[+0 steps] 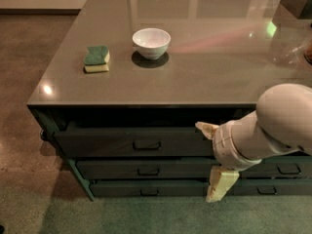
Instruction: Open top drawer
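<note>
The top drawer [105, 143] is found directly under the grey countertop [219, 67], at the left stack of the cabinet, with its small dark loop pull [146, 145] set at the centre of the front; the front is judged to be shut or very nearly so, since only a dark gap is seen above it and no interior is shown. The gripper [205, 163] is held to the right of that pull, in front of the seam between the two drawer stacks, and its two pale fingers are spread wide — one [206, 129] level with the top drawer's front, the other [222, 183] hanging down by the lower drawers [117, 169] — with nothing gripped between them. This wide spread is judged to suit an approach to the pull, which has not yet been reached; a move leftward would be called for before it could be taken. A white bowl [151, 42] and a green-and-yellow sponge [96, 58] are left on the countertop, well apart from the arm — clear of any pull on the drawer. No brand, label or writing can be read anywhere.
</note>
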`<state>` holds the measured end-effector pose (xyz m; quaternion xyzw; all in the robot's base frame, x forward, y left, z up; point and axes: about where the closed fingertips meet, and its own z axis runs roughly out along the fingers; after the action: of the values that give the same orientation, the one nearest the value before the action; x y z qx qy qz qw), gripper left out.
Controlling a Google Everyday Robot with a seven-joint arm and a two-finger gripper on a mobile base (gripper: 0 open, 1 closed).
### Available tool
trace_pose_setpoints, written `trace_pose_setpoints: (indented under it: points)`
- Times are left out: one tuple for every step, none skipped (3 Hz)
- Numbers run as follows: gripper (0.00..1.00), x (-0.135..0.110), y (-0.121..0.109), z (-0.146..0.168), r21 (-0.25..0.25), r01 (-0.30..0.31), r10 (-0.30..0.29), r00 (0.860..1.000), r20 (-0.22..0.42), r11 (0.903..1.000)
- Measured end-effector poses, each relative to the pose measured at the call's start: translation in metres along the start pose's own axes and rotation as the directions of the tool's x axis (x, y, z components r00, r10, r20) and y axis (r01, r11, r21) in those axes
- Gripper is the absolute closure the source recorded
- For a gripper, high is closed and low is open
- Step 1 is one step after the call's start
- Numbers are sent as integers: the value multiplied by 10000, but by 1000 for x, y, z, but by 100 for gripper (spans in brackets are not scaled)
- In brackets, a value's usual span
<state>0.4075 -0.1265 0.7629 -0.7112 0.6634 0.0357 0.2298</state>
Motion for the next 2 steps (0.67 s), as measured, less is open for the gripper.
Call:
trace_pose_setpoints:
  points:
    - [0,-2,7,17,212,252,-241,9983,-534,9995]
    - [0,9,8,33,965,37,91,9912,-1319,9953]
